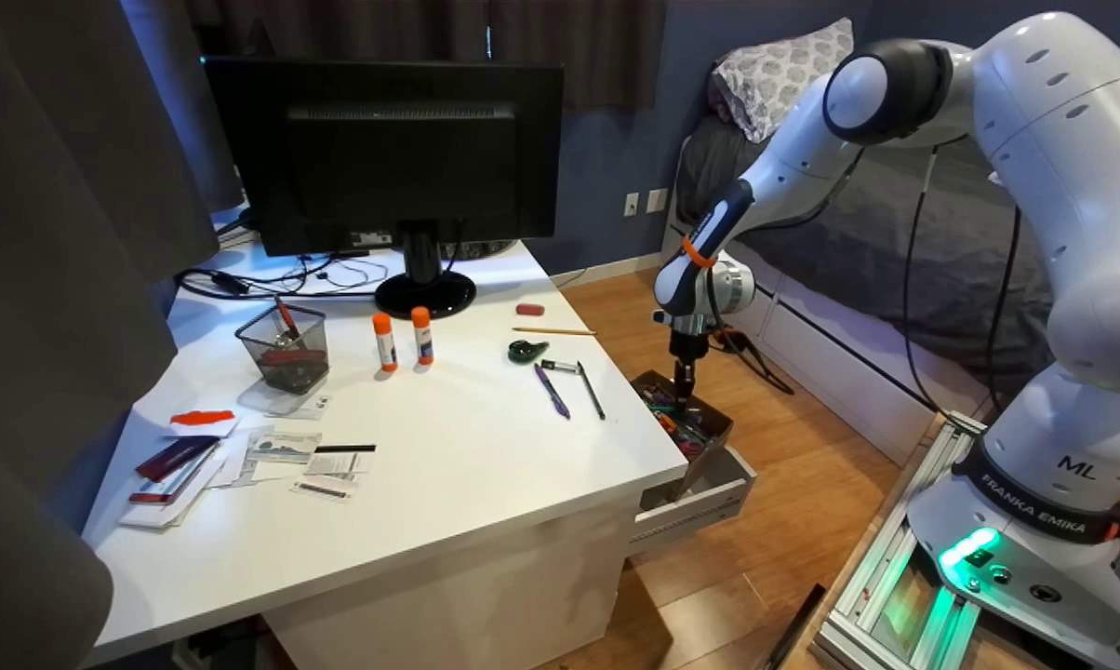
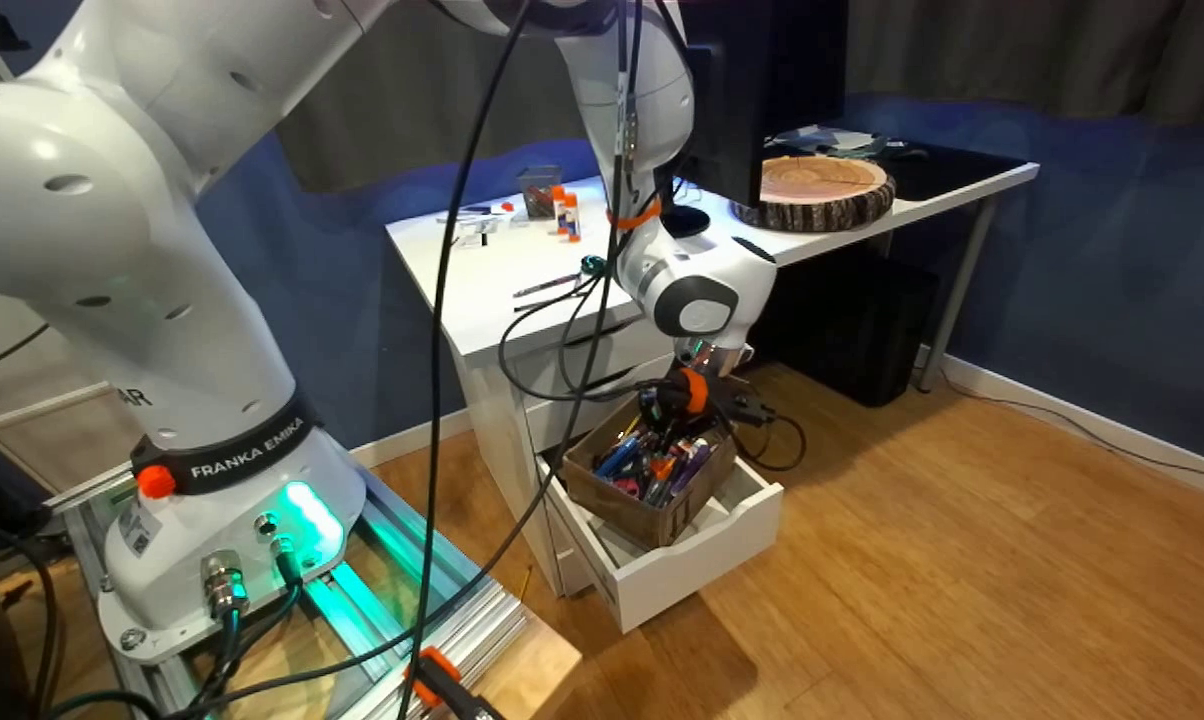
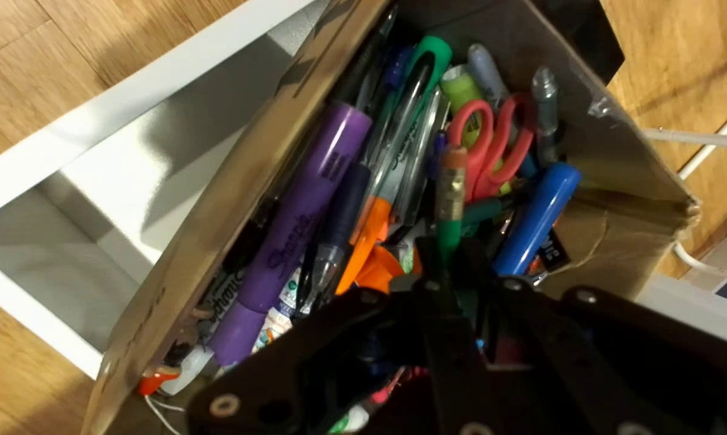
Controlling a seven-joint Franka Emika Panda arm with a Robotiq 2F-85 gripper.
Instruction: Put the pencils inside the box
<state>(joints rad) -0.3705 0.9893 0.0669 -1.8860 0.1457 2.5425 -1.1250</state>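
Note:
The cardboard box (image 2: 617, 505) sits in an open drawer and is full of pens, markers and scissors. It also shows in an exterior view (image 1: 709, 456) and in the wrist view (image 3: 218, 223). My gripper (image 3: 451, 257) points down into the box, shut on a green pencil (image 3: 449, 232) with its eraser end toward the top of the picture. The pencil's lower part is hidden by the fingers. The gripper also shows in both exterior views (image 1: 682, 400) (image 2: 662, 420). On the desk lie a yellow pencil (image 1: 554, 331), a thin dark pencil or pen (image 1: 591, 391) and a purple pen (image 1: 553, 392).
The white drawer (image 2: 697, 580) juts out from under the desk (image 1: 486, 447). Two glue sticks (image 1: 386, 344), a mesh cup (image 1: 286, 349), a green tape dispenser (image 1: 526, 351), an eraser (image 1: 529, 310) and a monitor (image 1: 383, 158) stand on the desk. Cables (image 2: 572, 390) hang along the arm.

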